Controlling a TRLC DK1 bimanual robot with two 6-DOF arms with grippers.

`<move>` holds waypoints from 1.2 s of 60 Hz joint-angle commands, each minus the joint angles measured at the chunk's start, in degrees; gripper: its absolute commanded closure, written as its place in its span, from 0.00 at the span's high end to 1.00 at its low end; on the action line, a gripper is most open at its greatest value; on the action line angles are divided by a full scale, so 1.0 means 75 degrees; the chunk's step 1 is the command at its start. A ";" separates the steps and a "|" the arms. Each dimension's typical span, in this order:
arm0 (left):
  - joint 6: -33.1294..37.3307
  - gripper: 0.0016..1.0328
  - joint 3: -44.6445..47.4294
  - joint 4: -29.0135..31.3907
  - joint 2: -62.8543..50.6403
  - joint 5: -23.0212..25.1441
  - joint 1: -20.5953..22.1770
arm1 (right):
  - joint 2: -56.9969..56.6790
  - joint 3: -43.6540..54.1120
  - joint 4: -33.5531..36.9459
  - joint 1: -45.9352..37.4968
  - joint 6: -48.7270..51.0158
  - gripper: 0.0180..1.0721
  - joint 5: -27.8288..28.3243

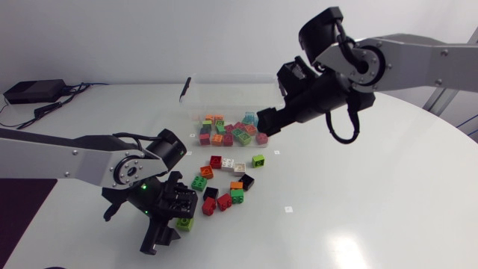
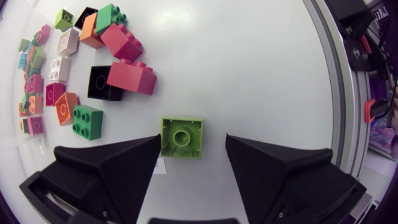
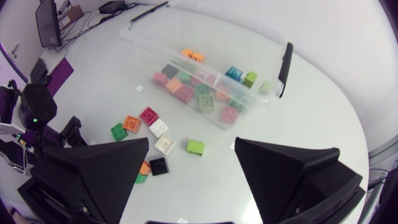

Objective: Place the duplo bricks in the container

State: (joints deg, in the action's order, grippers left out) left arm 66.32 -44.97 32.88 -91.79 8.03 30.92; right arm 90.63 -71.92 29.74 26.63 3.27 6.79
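Left gripper point(image 2: 189, 144) down at the table, jaws wide, lime brick point(image 2: 181, 137) between the fingers. Loose bricks point(image 1: 224, 183) scattered mid-table. Right gripper point(image 3: 191, 143) jaws wide, above the table near the clear container point(image 3: 239, 46), which has more bricks inside

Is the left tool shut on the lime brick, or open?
Open: the lime brick sits between the left tool's fingers, with bare table between it and one finger.

In the head view the left tool point(image 1: 173, 218) covers only part of the lime brick point(image 1: 184, 223). The right tool point(image 1: 266, 122) hides one end of the container point(image 1: 224, 93), whose clear walls are barely traceable. In the right wrist view that tool half-covers an orange brick point(image 3: 145, 167).
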 commanded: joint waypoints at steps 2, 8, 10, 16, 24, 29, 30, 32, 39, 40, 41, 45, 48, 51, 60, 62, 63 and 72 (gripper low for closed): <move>0.0250 0.57 0.0230 -0.0049 -0.0195 -0.0040 -0.0044 | -0.0143 0.0566 -0.0180 0.0304 -0.0424 0.93 -0.0307; 0.0204 0.49 0.0277 -0.0095 -0.0195 -0.0028 -0.0044 | 0.0045 0.0800 -0.0309 0.0574 -0.0682 0.92 -0.0835; 0.0145 0.45 0.0289 -0.0154 -0.0195 -0.0028 -0.0044 | 0.0174 0.0812 -0.0309 0.0644 -0.0776 0.92 -0.0963; 0.0063 0.37 0.0359 -0.0236 -0.0148 -0.0005 -0.0032 | 0.0619 0.0777 -0.0344 0.0773 -0.0951 0.92 -0.1245; -0.0019 0.32 0.0441 -0.0283 -0.0008 0.0031 -0.0044 | 0.1346 0.0437 -0.0367 0.0773 -0.1104 0.92 -0.1420; -0.0054 0.32 0.0477 -0.0271 0.0227 0.0054 -0.0056 | 0.1873 0.0167 -0.0367 0.0715 -0.1233 0.92 -0.1491; -0.0054 0.32 0.0477 -0.0260 0.0262 0.0066 -0.0068 | 0.1943 0.0121 -0.0379 0.0703 -0.1244 0.92 -0.1526; -0.0054 0.32 0.0465 -0.0224 0.0379 0.0077 -0.0138 | 0.2143 0.0027 -0.0379 0.0679 -0.1279 0.92 -0.1561; -0.0066 0.32 0.0430 -0.0201 0.0918 0.0136 -0.0384 | 0.2670 -0.0360 -0.0379 0.0633 -0.1350 0.89 -0.1620; -0.0078 0.32 0.0430 -0.0201 0.0988 0.0148 -0.0419 | 0.2705 -0.0395 -0.0379 0.0633 -0.1350 0.89 -0.1631; -0.0113 0.32 0.0395 -0.0201 0.1082 0.0159 -0.0454 | 0.2775 -0.0465 -0.0355 0.0609 -0.1361 0.89 -0.1631; -0.0242 0.32 0.0312 -0.0201 0.1387 0.0206 -0.0525 | 0.3010 -0.0676 -0.0309 0.0539 -0.1408 0.89 -0.1655; -0.0336 0.32 0.0242 -0.0201 0.1586 0.0253 -0.0595 | 0.3186 -0.0840 -0.0250 0.0492 -0.1443 0.89 -0.1643; -0.0500 0.32 0.0113 -0.0201 0.1715 0.0300 -0.0642 | 0.3361 -0.1016 -0.0098 0.0480 -0.1467 0.87 -0.1643; -0.0968 0.32 -0.0297 -0.0213 0.1938 0.0312 -0.0677 | 0.3771 -0.1368 0.0031 0.0469 -0.1549 0.86 -0.1643; -0.1003 0.31 -0.0355 -0.0213 0.1938 0.0312 -0.0689 | 0.3842 -0.1426 0.0043 0.0469 -0.1561 0.86 -0.1643; -0.1121 0.29 -0.0438 -0.0248 0.1949 0.0312 -0.0700 | 0.3865 -0.1438 0.0055 0.0469 -0.1561 0.85 -0.1643; -0.1707 0.29 -0.0813 -0.0588 0.1949 0.0312 -0.0759 | 0.4018 -0.1520 0.0043 0.0480 -0.1678 0.72 -0.1655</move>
State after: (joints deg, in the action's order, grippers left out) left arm 56.93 -48.31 30.00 -77.93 10.04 25.89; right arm 118.98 -82.11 29.02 30.26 -7.53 -4.82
